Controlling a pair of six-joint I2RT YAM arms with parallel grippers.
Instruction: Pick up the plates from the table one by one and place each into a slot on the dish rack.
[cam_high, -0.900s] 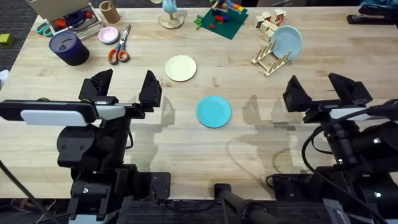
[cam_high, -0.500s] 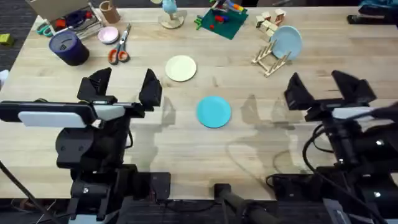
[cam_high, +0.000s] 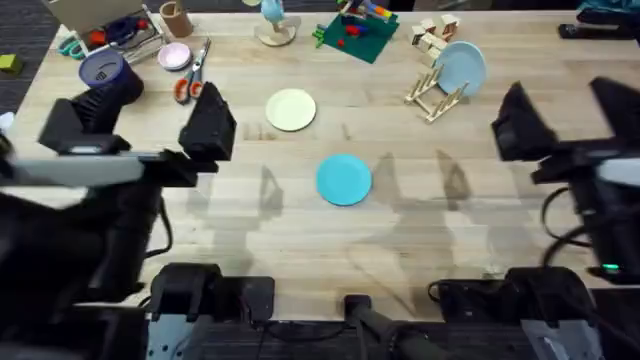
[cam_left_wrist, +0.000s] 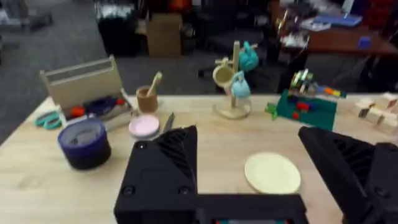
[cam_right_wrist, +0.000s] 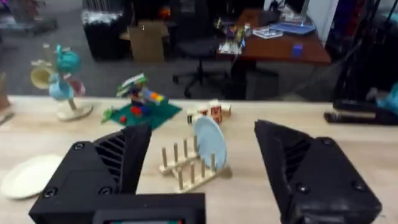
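Two plates lie flat on the table (cam_high: 300, 240): a cream-yellow plate (cam_high: 291, 109) (cam_left_wrist: 272, 173) (cam_right_wrist: 28, 176) and, nearer the arms, a turquoise plate (cam_high: 344, 179). At the back right stands the dish rack (cam_high: 432, 97) (cam_right_wrist: 186, 167), with a sky-blue plate (cam_high: 461, 67) (cam_right_wrist: 209, 143) upright in one slot. My left gripper (cam_high: 140, 125) (cam_left_wrist: 249, 140) hovers open, left of both plates and high above the table. My right gripper (cam_high: 568, 118) (cam_right_wrist: 202, 127) hovers open to the right of the rack, facing it. Neither holds anything.
Along the back edge are a wooden tool caddy (cam_high: 110, 22), a dark blue cup (cam_high: 104, 74), a pink dish (cam_high: 175, 55), orange scissors (cam_high: 191, 76), a mug tree (cam_high: 275, 25), a green brick plate (cam_high: 355, 30) and loose wooden blocks (cam_high: 435, 35).
Both arms have risen toward the camera and look larger. The left gripper has shifted left, the right gripper right. The plates and rack have not moved.
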